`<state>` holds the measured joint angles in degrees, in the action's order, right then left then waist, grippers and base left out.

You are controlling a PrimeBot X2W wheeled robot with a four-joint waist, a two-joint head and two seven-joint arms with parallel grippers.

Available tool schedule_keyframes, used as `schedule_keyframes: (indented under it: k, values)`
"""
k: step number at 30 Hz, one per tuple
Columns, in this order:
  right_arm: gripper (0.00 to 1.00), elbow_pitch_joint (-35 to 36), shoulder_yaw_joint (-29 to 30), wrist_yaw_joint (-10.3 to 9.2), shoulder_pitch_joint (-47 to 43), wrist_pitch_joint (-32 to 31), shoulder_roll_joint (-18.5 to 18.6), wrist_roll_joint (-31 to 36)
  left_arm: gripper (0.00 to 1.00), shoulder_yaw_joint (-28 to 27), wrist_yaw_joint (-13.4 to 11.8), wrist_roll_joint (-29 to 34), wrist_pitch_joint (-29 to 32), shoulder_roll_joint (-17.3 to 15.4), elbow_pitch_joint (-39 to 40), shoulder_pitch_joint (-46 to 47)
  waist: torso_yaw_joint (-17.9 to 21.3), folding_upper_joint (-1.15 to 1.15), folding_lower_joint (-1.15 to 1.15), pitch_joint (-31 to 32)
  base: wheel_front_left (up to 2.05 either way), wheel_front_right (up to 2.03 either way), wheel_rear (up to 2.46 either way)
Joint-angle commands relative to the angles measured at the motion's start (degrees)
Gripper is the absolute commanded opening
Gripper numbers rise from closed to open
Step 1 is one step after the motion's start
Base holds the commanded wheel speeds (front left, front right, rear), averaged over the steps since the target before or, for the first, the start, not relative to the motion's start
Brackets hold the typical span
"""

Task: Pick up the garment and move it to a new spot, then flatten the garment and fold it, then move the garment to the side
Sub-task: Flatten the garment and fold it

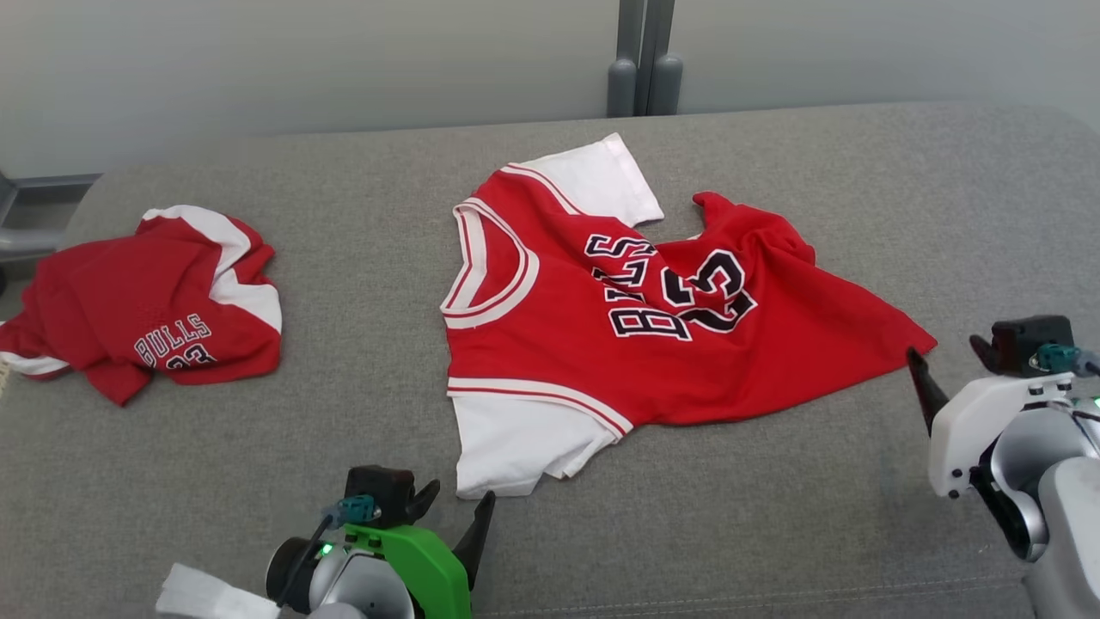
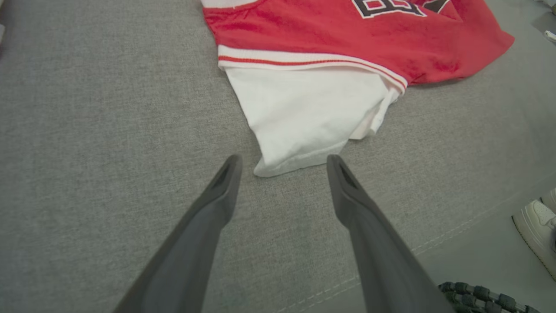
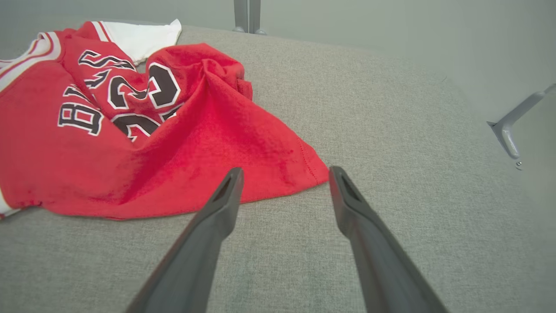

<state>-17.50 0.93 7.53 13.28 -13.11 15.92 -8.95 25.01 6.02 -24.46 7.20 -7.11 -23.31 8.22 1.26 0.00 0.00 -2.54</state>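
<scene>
The garment (image 1: 601,344) is a red jersey with white sleeves and black lettering, lying face up and partly rumpled in the middle of the grey cushion (image 1: 773,516). My left gripper (image 1: 461,494) is open just short of the near white sleeve (image 2: 304,113), whose tip lies between the fingertips of the left gripper (image 2: 283,161) in the left wrist view. My right gripper (image 1: 944,348) is open at the pointed red hem corner (image 3: 304,169); the right gripper (image 3: 285,171) frames that corner without closing on it. The far half of the jersey (image 3: 152,152) is bunched into folds.
A second red and white garment (image 1: 146,301) lies crumpled at the cushion's far left. A grey post (image 1: 644,60) stands against the wall behind. The cushion's front seam and a pale shoe (image 2: 534,230) on the floor show below the left gripper. A metal bracket (image 3: 508,130) sticks out at right.
</scene>
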Motion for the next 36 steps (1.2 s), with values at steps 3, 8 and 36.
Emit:
schedule_keyframes:
  k: [3,8,36]
  values:
    - [1.00,-1.8,0.6,-0.07,2.6,-0.3,0.6,2.4,1.00,0.9,0.4,0.6,0.6,-0.1,-1.8,2.7,0.3,0.00,0.00,-2.6,0.00,0.00,0.00]
    - [1.00,-6.1,0.9,-0.08,6.2,0.0,0.0,5.1,0.87,1.7,0.7,-0.2,0.6,0.2,-4.9,5.3,0.2,0.00,0.00,-4.1,0.00,0.00,0.00]
    - [1.00,-26.6,13.2,-0.08,18.6,4.6,-0.7,12.1,0.00,3.7,0.4,-1.1,-0.2,-0.8,-4.5,9.3,-2.7,0.00,0.00,-11.7,0.00,0.00,0.00]
